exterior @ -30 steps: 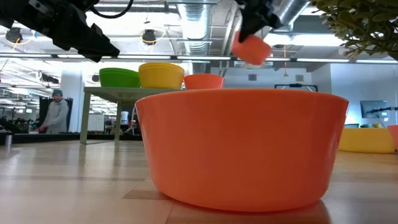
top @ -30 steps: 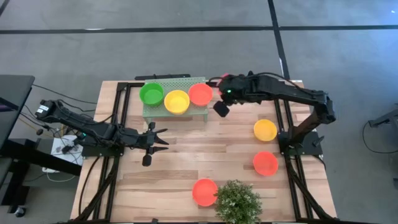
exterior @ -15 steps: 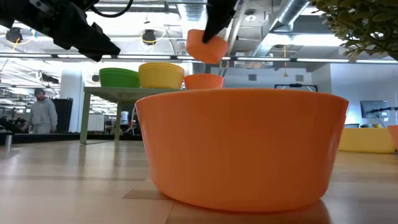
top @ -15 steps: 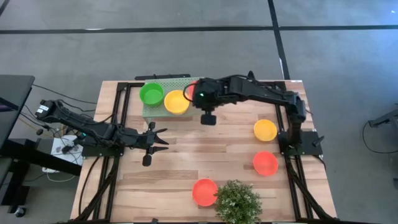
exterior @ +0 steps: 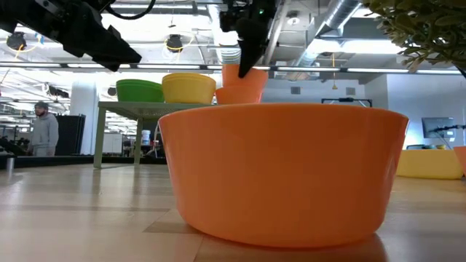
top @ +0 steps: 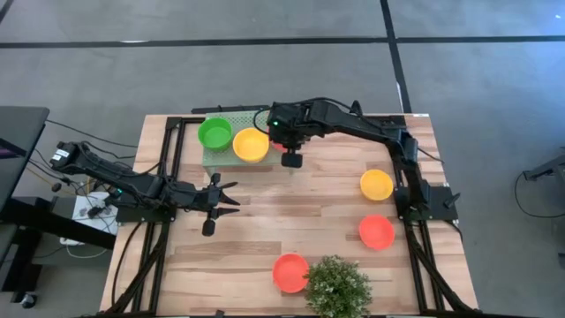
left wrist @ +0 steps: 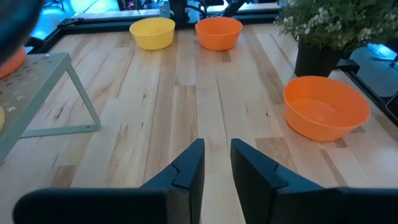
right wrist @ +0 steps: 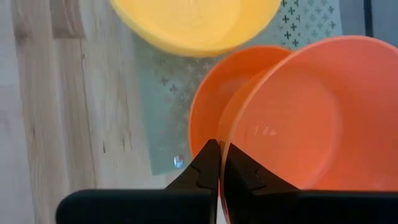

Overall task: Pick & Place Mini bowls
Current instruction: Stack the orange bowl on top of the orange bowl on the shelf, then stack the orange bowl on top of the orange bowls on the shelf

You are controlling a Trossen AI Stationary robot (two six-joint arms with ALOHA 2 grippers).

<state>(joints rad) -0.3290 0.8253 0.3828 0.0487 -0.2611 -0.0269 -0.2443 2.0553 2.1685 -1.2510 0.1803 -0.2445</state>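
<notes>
My right gripper [top: 284, 134] is over the right end of the pale green stand [top: 243, 119], shut on a red-orange mini bowl [right wrist: 298, 118]. That bowl is right above another red-orange bowl [right wrist: 208, 109] sitting on the stand. In the high view the arm hides most of both. A green bowl [top: 214, 133] and a yellow bowl [top: 251, 144] also sit on the stand. My left gripper [top: 228, 196] waits open over the table's left part, touching nothing. My right gripper pinches the red-orange bowl's rim [right wrist: 229, 134] between its two fingers, one inside the bowl and one outside, coming from above. The bowl [exterior: 244, 76] hangs tilted below the fingers, low over the bowl on the stand [exterior: 237, 95]. Whether the two bowls touch I cannot tell.
A yellow bowl [top: 376, 185] and a red-orange bowl [top: 377, 231] lie on the table's right side. Another red-orange bowl [top: 290, 272] sits at the near edge beside the potted plant [top: 336, 287]. Bare wood lies mid-table. A person stands in the room behind [exterior: 44, 131].
My right gripper has carried the red-orange bowl toward the table's left, from beside the stand's right end to over it, and has come down. The bowl now hangs just above the red-orange bowl on the stand.
</notes>
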